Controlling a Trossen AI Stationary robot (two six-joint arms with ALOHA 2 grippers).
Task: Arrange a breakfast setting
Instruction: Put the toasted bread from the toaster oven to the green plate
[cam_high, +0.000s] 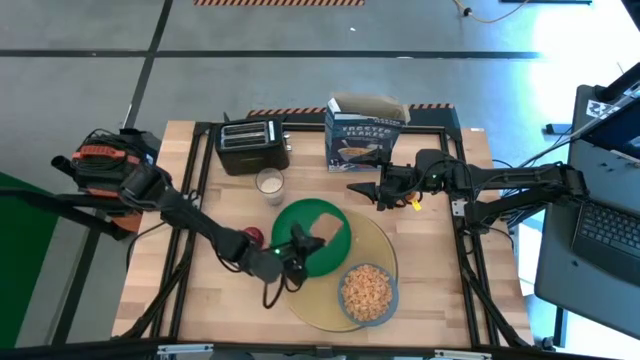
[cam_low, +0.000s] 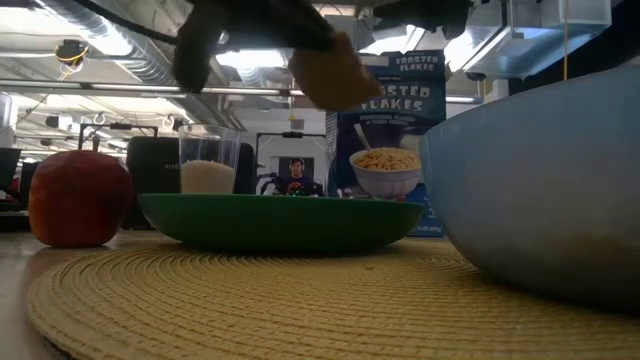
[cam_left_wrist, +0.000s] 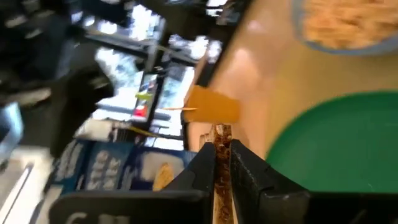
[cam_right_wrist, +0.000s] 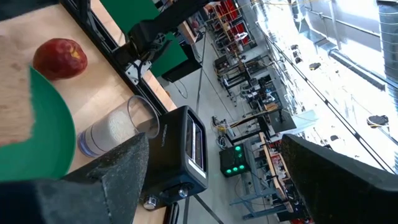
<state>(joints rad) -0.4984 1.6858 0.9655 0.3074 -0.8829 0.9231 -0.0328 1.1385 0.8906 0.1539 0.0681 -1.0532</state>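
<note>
Tan-brown toast slice (cam_high: 328, 228) hangs in the air, pinched at one edge by the left gripper (cam_high: 297, 240), and right beneath it sits the green plate (cam_high: 300, 216). That's the relation that matters here: the toast is over the plate's right-hand half, lifted clear of it, as the low view shows, with open space between bread and rim. The slice's long side runs out away from the fingers (cam_left_wrist: 214, 171), toward the middle of the table, so lowering it should lay it flat on the plate, by my reading.

The claw itself is clamped down almost fully, only the bread's thickness between its tips.

The plate rests on the yellow mat (cam_high: 385, 240), sharing it with the blue-grey bowl (cam_high: 367, 292), which is full of cereal. Red apple (cam_high: 254, 237) sits just off the plate's left edge, milk glass (cam_high: 269, 183) behind it, cereal box (cam_high: 362, 137) at the back of the table beside the toaster (cam_high: 251, 144).

The right gripper (cam_high: 362, 190) waits in front of the box, jaws spread wide and holding nothing. The left arm is plainly the one placed for this drop.
</note>
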